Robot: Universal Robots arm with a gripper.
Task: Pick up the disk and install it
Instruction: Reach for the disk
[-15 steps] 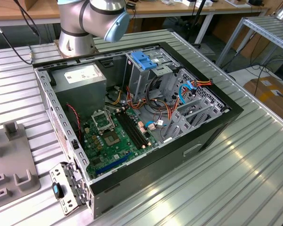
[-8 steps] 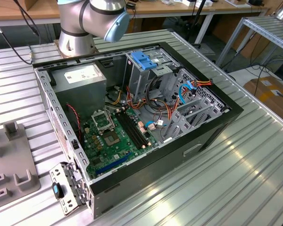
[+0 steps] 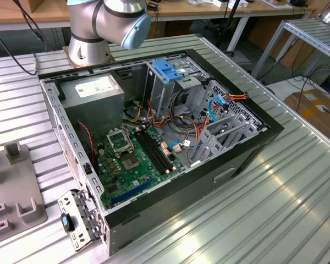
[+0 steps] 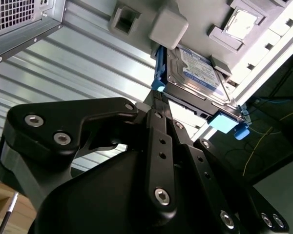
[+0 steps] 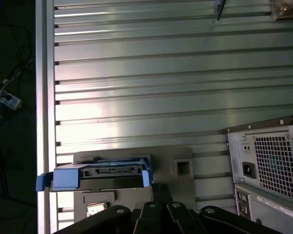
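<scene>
We log a slatted metal table (image 3: 253, 209) with an open computer case (image 3: 209, 181) lying on its side on it. The arm (image 3: 107, 22) stands behind the case.

The exterior view gives us the case's inside. A grey power supply (image 3: 96, 96) sits in one corner, with the green motherboard (image 3: 132, 159) beside it. A light-blue latch (image 3: 168, 70) sits on top of the drive cage.

Both wrist views give us the case's perforated rear from outside. Close beside it on the table is a grey fixture (image 5: 166, 156).

The disk (image 4: 198, 73) stands upright in that fixture. Its label faces sideways in the second wrist view, and it has a blue rail on each side.

The gripper (image 5: 160, 185) has its fingers pressed together with nothing between them. Its tip is just beside the end of one blue rail. We cannot tell if it touches.
</scene>
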